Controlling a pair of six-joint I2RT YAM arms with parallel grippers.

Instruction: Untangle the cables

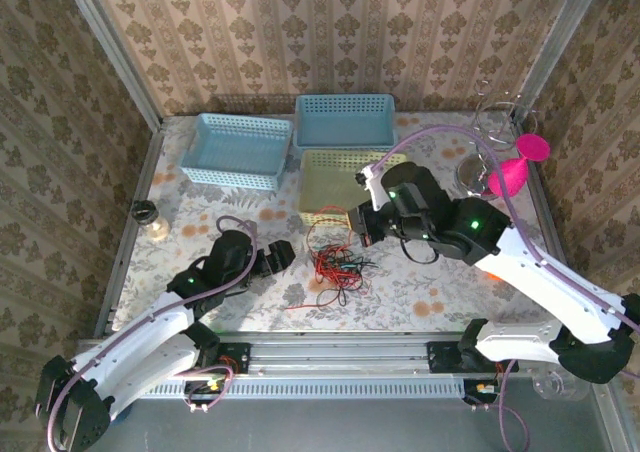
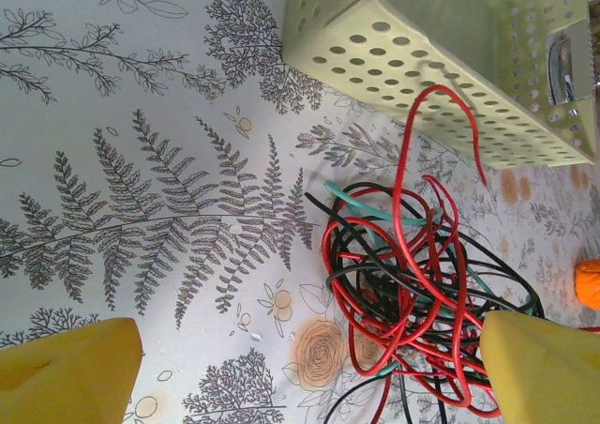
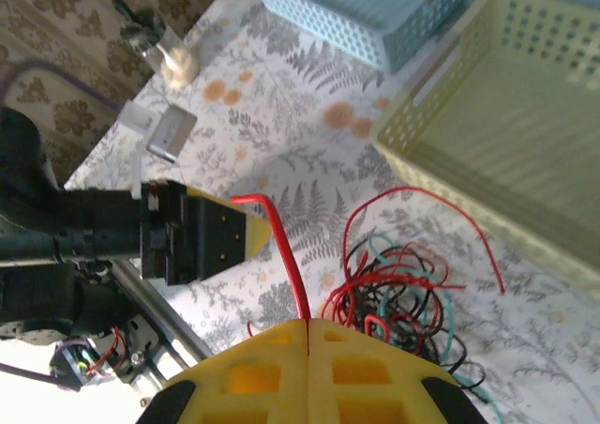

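On floral tabletop (image 2: 141, 96), thin glossy cables (image 2: 403, 283), tangled

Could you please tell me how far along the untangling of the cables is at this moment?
Nothing looks done yet: the cables lie in one red, black and teal knot by the yellow basket. In hand: the right hand is shut on one red cable; the left hand is open beside the knot. Left: separating every strand.

Two blue baskets (image 1: 240, 150) (image 1: 343, 120), one pale green basket (image 1: 330, 177), one jar (image 1: 152, 222), several cables (image 1: 335, 257) (perhaps six, tangled).
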